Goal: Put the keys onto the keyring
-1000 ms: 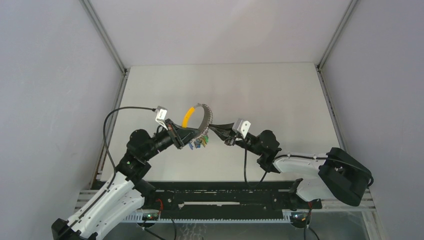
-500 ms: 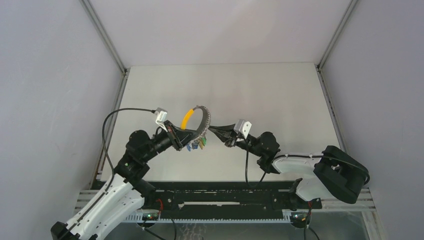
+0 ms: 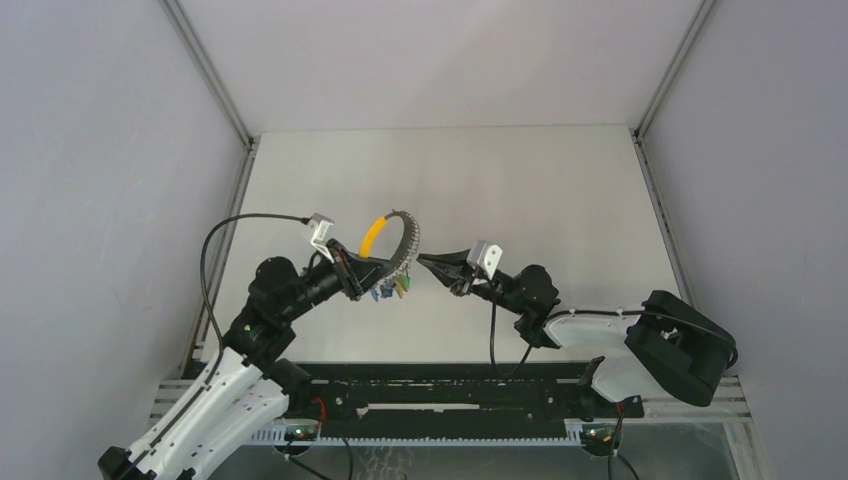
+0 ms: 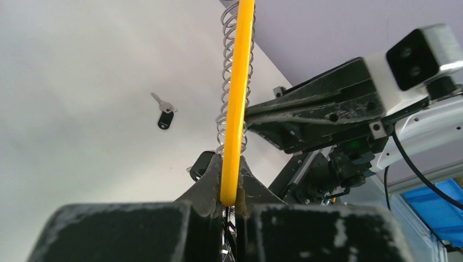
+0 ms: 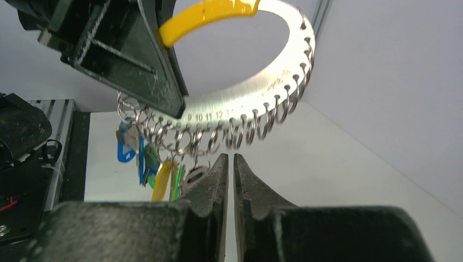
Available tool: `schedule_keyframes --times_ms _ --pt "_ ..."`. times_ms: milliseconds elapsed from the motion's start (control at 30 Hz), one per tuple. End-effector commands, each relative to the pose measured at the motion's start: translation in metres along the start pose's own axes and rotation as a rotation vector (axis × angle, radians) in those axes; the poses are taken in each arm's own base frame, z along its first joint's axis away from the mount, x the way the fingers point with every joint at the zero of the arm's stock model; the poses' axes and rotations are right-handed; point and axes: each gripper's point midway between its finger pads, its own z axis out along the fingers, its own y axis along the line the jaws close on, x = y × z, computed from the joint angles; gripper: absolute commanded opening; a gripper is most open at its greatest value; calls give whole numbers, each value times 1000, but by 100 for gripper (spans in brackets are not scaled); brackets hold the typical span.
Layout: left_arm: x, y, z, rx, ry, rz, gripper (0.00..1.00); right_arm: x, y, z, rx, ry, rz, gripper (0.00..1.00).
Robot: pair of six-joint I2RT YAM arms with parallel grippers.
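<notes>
One key lies on the table, apart from the keyring; left gripper pinches its yellow band; right gripper, nearly pressed together, empty, hovers just to the right of the keyring.

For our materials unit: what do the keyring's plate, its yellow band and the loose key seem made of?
Plate: likely steel, bright, stamped numbers. Band: probably plastic, smooth, glossy yellow. Key: silvery metal blade; black head, perhaps plastic.
</notes>
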Motion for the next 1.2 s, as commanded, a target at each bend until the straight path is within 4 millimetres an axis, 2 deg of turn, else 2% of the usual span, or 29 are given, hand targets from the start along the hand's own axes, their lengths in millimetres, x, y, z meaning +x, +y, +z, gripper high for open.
schedule_keyframes --times_ms 0,233,367,533,833,1167 --pt "-54 -37 -11 86 -133 142 0 -1 2 4 -3 -13 -11 7" --pt "-55 -44 -11 119 -113 179 0 4 4 10 9 13 -39 7" --pt "-54 -39 -12 91 -98 208 0 -2 3 8 25 14 -38 7" --pt "-53 -34 -12 59 -76 239 0 -16 9 5 27 10 -36 13" --pt "-51 -29 -12 34 -45 275 0 -37 16 3 45 -21 -59 14" --pt "-48 -28 -12 36 -23 283 0 -39 23 13 47 -21 -70 13"
